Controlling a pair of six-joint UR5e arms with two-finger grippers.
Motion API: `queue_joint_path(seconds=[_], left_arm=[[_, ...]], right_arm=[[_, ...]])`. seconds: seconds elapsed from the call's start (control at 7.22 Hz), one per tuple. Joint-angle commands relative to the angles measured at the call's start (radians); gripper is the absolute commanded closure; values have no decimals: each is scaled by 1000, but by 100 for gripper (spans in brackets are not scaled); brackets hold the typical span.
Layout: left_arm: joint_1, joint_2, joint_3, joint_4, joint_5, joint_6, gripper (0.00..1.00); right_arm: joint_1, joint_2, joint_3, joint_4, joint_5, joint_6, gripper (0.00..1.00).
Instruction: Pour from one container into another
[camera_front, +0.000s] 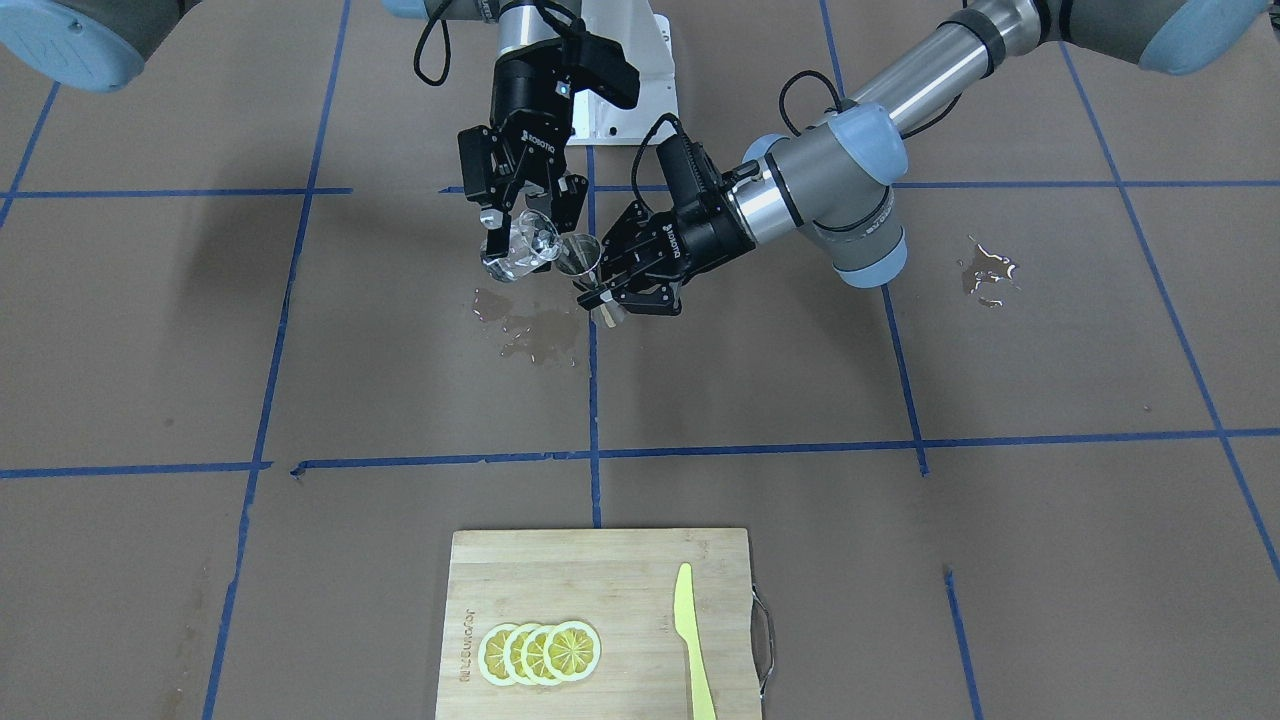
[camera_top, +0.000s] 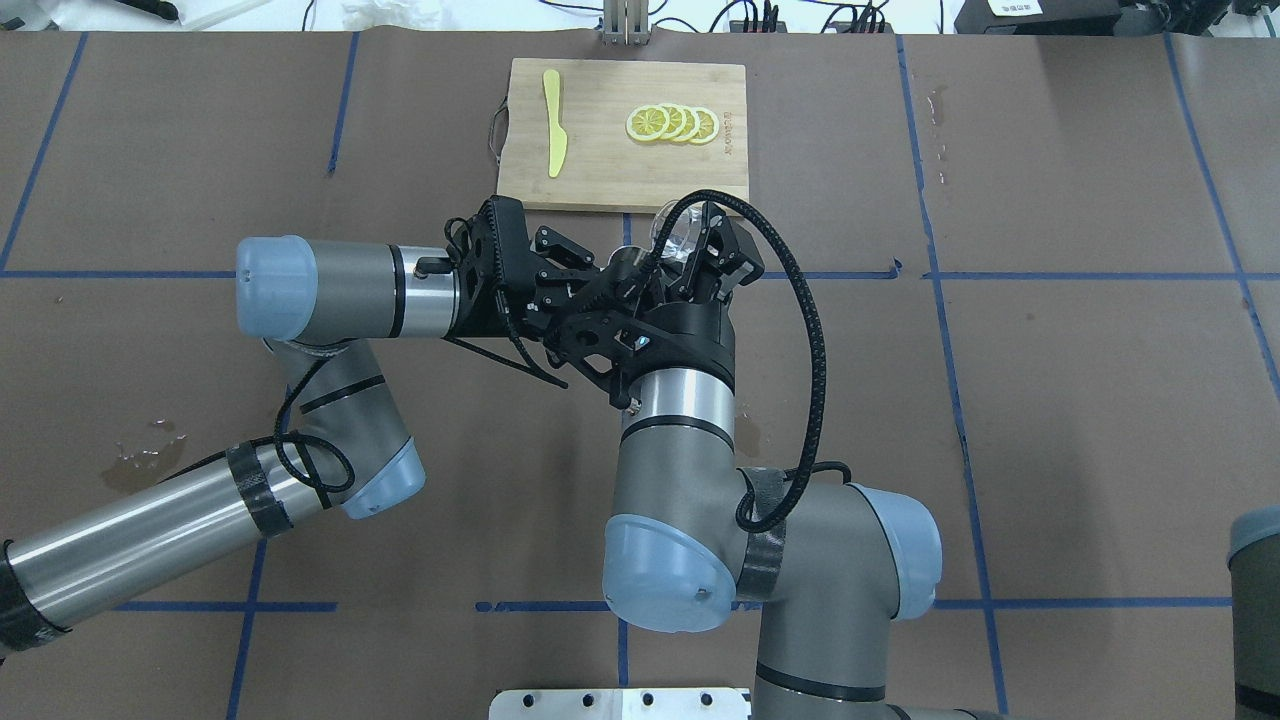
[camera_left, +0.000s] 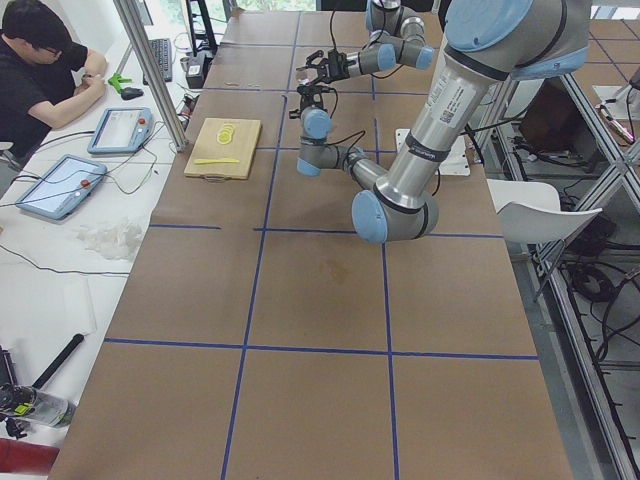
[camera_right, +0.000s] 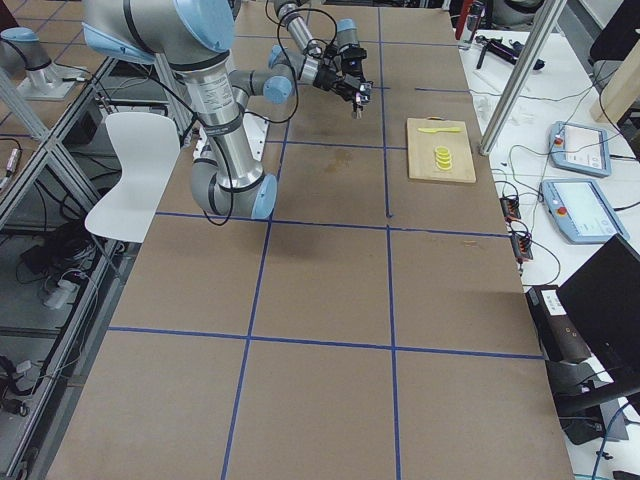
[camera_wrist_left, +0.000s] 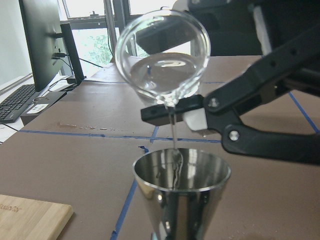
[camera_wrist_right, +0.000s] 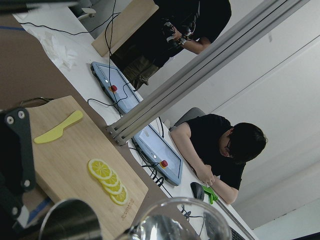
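Note:
A clear glass beaker is tipped mouth-down toward a steel cone-shaped cup, both held above the table. My right gripper is shut on the beaker. My left gripper is shut on the cup's lower part. In the left wrist view, a thin stream of clear liquid runs from the beaker into the steel cup just below it. The right gripper's black fingers show behind the stream. The right wrist view catches only the beaker's rim and the cup's rim.
Wet patches lie on the brown table under the cup and off to one side. A wooden cutting board carries lemon slices and a yellow knife. A seated person is past the table's far edge.

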Motion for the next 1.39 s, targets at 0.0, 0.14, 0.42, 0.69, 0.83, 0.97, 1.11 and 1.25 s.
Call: queue_joint_path(seconds=[0.0, 0.14, 0.42, 0.69, 0.83, 0.97, 1.11, 1.25], left_arm=[[2, 0, -1, 0, 0, 0, 100], [0, 0, -1, 0, 0, 0, 100], [0, -1, -1, 0, 0, 0, 100], [0, -1, -1, 0, 0, 0, 100], [0, -1, -1, 0, 0, 0, 100], [0, -1, -1, 0, 0, 0, 100], [0, -1, -1, 0, 0, 0, 100], [0, -1, -1, 0, 0, 0, 100]], right_arm=[[0, 52, 2, -113, -3, -64, 100], [0, 60, 2, -135, -21, -89, 100], [0, 49, 2, -136, -26, -95, 100], [0, 49, 2, -136, -26, -116, 100], [0, 49, 2, -136, -26, -116, 100], [0, 49, 2, -136, -26, -121, 100], [0, 49, 2, -136, -26, -147, 100], [0, 49, 2, -136, -27, -152, 100]])
